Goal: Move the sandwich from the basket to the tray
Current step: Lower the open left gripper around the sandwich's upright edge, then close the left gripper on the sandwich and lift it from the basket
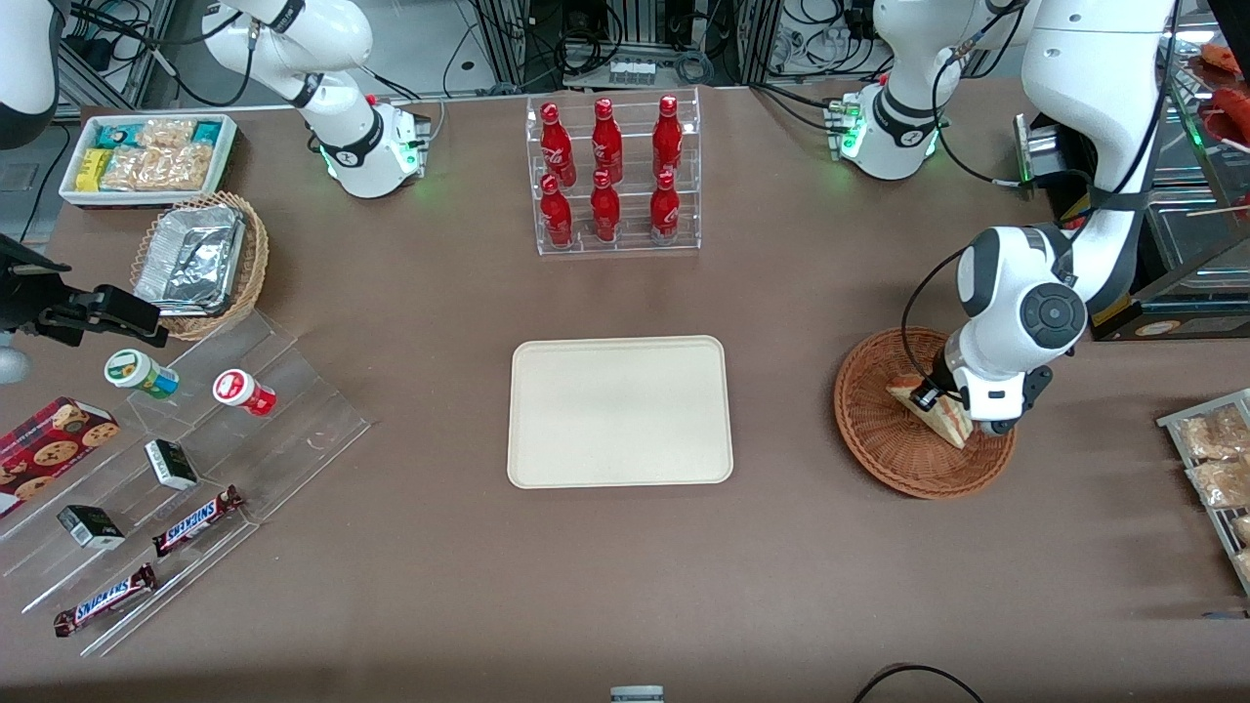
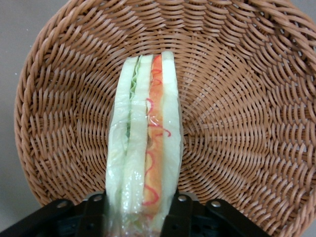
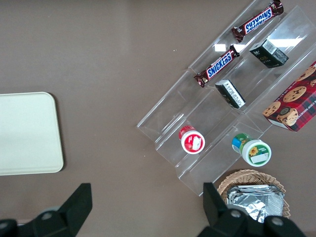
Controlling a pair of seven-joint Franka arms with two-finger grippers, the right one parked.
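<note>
Fingers [image 2: 180, 215] of left gripper [image 2: 138, 222] clamped on both sides of the pale triangular sandwich wedge with red-orange and green filling [image 2: 144, 143], inside the round reddish-brown wicker basket [image 1: 869, 430]. Flat cream rectangular tray [image 1: 619, 410] lies beside the basket, apart from it.

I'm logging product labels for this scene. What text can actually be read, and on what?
"SNICKERS": on both chocolate bars on the clear stepped display.
Cookie box, dark cartons, cups, red bottles: print unreadable.
Sandwich, held in the gripper over the basket: no text.
</note>
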